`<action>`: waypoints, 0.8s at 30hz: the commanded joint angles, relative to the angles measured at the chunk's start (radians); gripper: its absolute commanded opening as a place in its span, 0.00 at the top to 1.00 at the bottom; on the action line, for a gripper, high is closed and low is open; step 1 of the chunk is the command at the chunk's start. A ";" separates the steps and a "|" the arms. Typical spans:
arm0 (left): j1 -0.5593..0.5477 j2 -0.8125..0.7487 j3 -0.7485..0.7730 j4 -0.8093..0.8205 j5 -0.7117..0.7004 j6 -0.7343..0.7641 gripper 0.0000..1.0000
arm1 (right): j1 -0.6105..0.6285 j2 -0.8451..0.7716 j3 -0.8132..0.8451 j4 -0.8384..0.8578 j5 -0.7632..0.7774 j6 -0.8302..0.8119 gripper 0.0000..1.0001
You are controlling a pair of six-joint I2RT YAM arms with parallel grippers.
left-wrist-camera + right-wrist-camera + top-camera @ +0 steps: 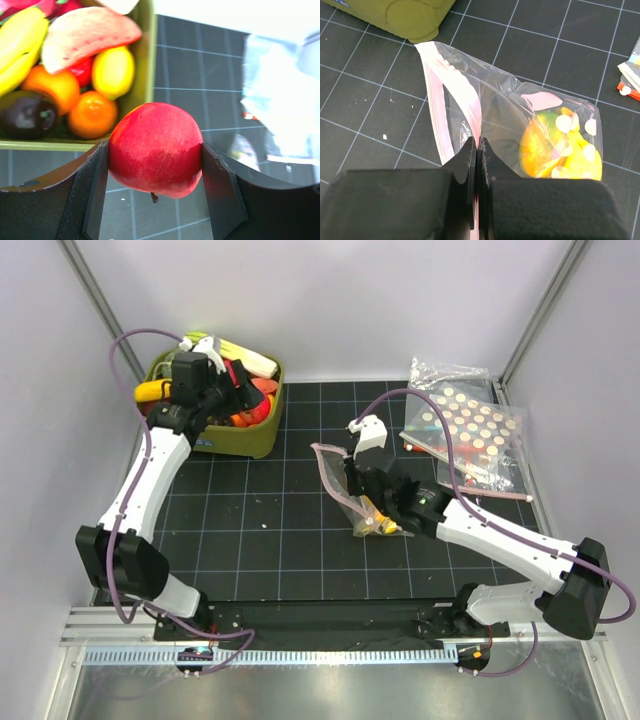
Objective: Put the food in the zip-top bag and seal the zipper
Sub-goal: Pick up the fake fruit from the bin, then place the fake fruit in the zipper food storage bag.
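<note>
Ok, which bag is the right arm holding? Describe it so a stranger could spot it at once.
On the black gridded mat, look near the middle, right of the olive-green plastic bin. The small clear crinkly zip-top bag is pinched at its mouth by the right gripper. Unlike the larger clear dotted bags at far right, it has a pinkish-red strip and yellow fruit inside.

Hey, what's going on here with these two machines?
Two robot arms are bagging toy food. The left arm has its jaws clamped on a round red fruit just outside a green bin of toy produce. The right arm pinches the clear zip-top bag at its pink zipper. It already holds yellow and orange fruit, and its mouth is unsealed.
</note>
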 commanded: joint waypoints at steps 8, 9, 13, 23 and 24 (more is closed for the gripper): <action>-0.097 -0.206 -0.166 0.157 0.253 -0.198 0.72 | -0.001 -0.061 0.046 -0.009 -0.035 0.055 0.99; -0.112 -0.241 -0.186 0.172 0.258 -0.219 0.72 | -0.003 -0.065 0.046 -0.010 -0.041 0.060 0.99; -0.195 -0.346 -0.352 0.304 0.243 -0.288 0.72 | -0.003 -0.071 0.069 -0.042 -0.055 0.100 0.99; -0.379 -0.528 -0.653 0.676 0.147 -0.313 0.73 | -0.010 -0.161 0.028 -0.012 -0.110 0.191 0.99; -0.391 -0.532 -0.686 0.701 0.146 -0.310 0.73 | -0.012 -0.170 0.020 -0.004 -0.121 0.192 0.99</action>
